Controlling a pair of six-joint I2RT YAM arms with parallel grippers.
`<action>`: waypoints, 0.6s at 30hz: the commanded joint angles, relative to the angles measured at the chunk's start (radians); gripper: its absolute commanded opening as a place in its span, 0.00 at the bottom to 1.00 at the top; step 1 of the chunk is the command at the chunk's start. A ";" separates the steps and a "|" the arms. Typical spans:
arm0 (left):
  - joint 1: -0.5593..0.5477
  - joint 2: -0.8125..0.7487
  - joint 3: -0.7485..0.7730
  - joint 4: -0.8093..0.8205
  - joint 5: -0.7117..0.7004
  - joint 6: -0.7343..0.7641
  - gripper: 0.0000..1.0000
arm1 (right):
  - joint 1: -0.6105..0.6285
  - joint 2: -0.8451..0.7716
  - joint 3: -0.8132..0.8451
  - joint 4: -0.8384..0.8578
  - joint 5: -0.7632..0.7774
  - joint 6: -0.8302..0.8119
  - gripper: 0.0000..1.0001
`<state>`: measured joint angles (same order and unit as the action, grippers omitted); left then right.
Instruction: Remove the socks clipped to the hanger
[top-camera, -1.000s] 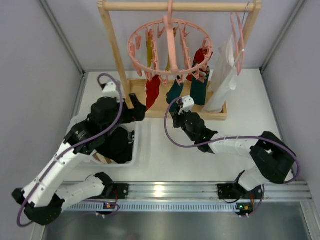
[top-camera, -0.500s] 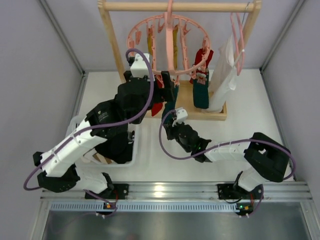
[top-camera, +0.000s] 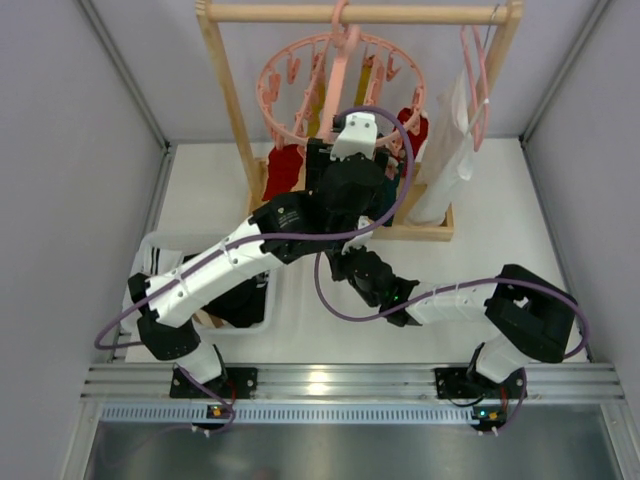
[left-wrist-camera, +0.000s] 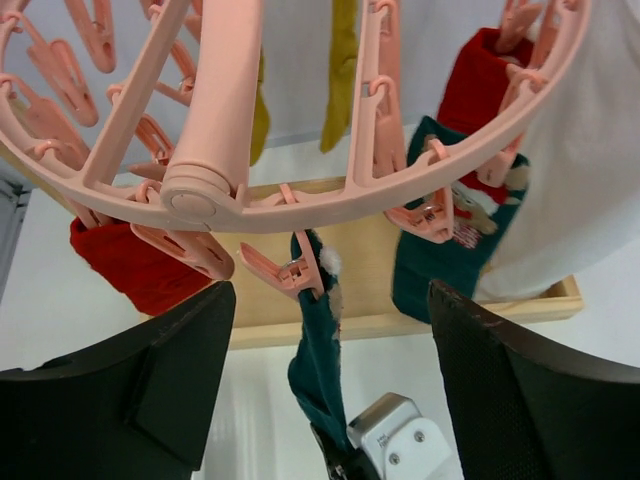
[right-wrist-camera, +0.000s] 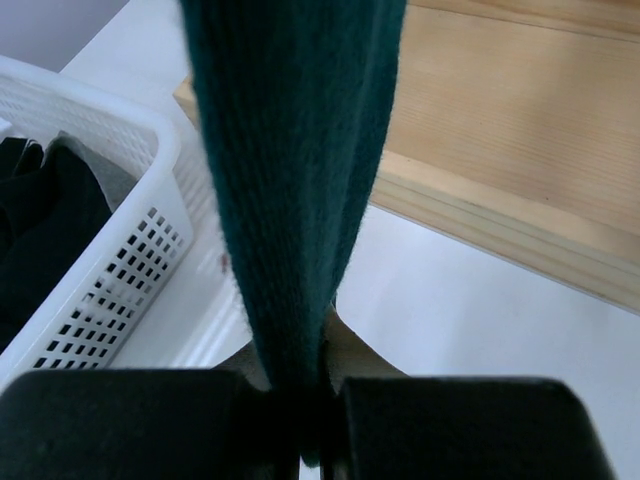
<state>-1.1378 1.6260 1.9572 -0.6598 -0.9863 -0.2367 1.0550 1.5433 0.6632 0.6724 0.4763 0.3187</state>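
You are pinching the teal sock (right-wrist-camera: 290, 150) in right claw (right-wrist-camera: 312, 440) | left claw (left-wrist-camera: 325, 300) gaping wide under hanger (left-wrist-camera: 215, 120) | socks (left-wrist-camera: 125, 265) hanging clipped

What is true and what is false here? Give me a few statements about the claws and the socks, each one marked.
1. The right claw pinches a teal sock. True.
2. The left claw is shut. False: it is open under the hanger and holds nothing.
3. The teal sock is free of the hanger. False: a pink clip grips its top.
4. A yellow sock hangs from the hanger. True.
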 joint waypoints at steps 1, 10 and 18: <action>0.010 -0.020 0.039 0.006 -0.061 0.004 0.80 | 0.030 -0.017 0.041 0.053 0.019 0.013 0.00; 0.125 -0.018 0.002 -0.038 0.089 -0.091 0.78 | 0.036 -0.028 0.059 0.023 0.027 -0.009 0.00; 0.196 -0.040 -0.043 -0.034 0.164 -0.131 0.75 | 0.036 -0.032 0.081 0.003 0.019 -0.024 0.00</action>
<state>-0.9756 1.6253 1.9129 -0.7059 -0.8627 -0.3428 1.0695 1.5421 0.7033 0.6571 0.4854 0.3054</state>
